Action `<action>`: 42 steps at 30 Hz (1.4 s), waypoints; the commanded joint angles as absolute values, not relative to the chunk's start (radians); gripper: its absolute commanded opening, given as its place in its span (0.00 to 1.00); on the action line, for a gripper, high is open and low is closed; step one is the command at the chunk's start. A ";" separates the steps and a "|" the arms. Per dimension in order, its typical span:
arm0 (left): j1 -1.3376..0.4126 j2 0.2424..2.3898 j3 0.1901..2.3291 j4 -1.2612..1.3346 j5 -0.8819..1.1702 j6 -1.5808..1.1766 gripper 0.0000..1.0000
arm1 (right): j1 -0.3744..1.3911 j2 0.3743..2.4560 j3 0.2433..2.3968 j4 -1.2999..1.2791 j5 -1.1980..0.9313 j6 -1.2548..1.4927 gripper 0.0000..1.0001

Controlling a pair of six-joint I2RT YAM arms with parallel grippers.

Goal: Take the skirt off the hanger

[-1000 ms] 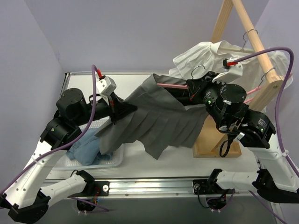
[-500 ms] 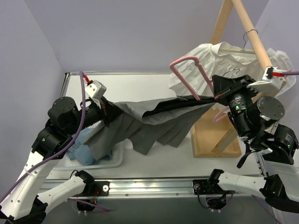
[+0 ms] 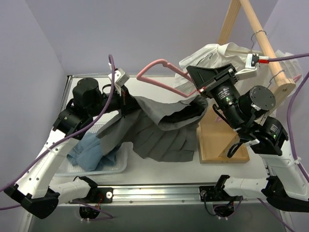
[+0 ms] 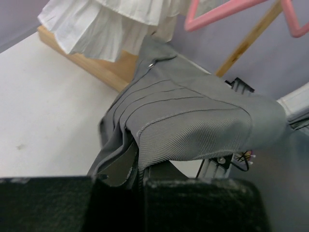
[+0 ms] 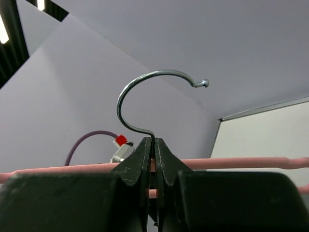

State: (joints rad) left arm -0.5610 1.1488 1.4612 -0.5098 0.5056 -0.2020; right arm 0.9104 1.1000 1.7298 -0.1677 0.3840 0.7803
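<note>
A shallow clear plastic tray (image 3: 121, 166) on the table's left holds a crumpled blue cloth (image 3: 89, 153). The grey pleated skirt (image 3: 161, 133) hangs in the air between the arms, its hem overlapping the tray's far corner. The left gripper (image 4: 140, 180) is clamped on the skirt's edge. The right gripper (image 5: 154, 151) is pinched on the pink plastic hanger (image 3: 159, 79) below its metal hook (image 5: 153, 99). Folds near the right gripper hide whether the skirt is still attached to the hanger.
</note>
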 commanded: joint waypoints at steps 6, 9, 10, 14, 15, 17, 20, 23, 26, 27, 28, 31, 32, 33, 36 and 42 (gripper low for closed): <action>-0.523 1.164 1.587 -0.438 0.534 -0.216 0.02 | 0.905 1.091 1.810 0.049 0.318 0.891 0.00; -0.436 1.164 1.746 -0.624 0.497 -0.137 0.02 | 0.905 1.100 1.856 -0.032 0.347 0.827 0.00; -0.367 1.152 1.785 -0.690 0.495 -0.120 0.02 | 0.905 1.097 1.865 -0.044 0.374 0.813 0.00; -0.210 1.149 1.998 -0.869 0.485 -0.009 0.02 | 0.907 1.059 1.859 -0.098 0.440 0.749 0.00; -0.192 1.163 2.094 -0.947 0.468 -0.005 0.02 | 0.907 1.058 1.867 -0.113 0.451 0.723 0.00; -0.170 1.175 2.175 -1.008 0.436 0.063 0.02 | 0.907 1.066 1.910 -0.165 0.472 0.693 0.00; -0.170 1.177 2.269 -1.071 0.341 0.071 0.02 | 0.908 1.091 1.983 -0.228 0.491 0.641 0.00; -0.172 1.143 2.292 -1.092 0.149 0.043 0.02 | 0.910 1.120 2.044 -0.276 0.492 0.598 0.00; -0.172 1.103 2.270 -1.075 -0.046 0.034 0.02 | 0.911 1.152 2.086 -0.320 0.476 0.565 0.00; -0.173 1.100 2.273 -1.066 -0.073 0.037 0.02 | 0.911 1.155 2.082 -0.325 0.468 0.563 0.00; -0.172 1.101 2.281 -1.063 -0.125 0.040 0.02 | 0.911 1.158 2.076 -0.325 0.463 0.557 0.00; -0.173 1.152 2.391 -1.095 -0.175 0.058 0.02 | 0.911 1.164 2.074 -0.342 0.450 0.551 0.00; -0.173 1.173 2.486 -1.113 -0.199 0.069 0.02 | 0.911 1.170 2.074 -0.350 0.448 0.545 0.00; -0.173 1.189 2.528 -1.138 -0.209 0.072 0.02 | 0.911 1.172 2.075 -0.354 0.445 0.542 0.00; -0.175 1.224 2.617 -1.140 -0.247 0.084 0.02 | 0.911 1.177 2.077 -0.360 0.451 0.526 0.00; -0.183 1.157 2.452 -1.089 -0.299 0.057 0.02 | 0.911 1.193 2.109 -0.374 0.462 0.503 0.00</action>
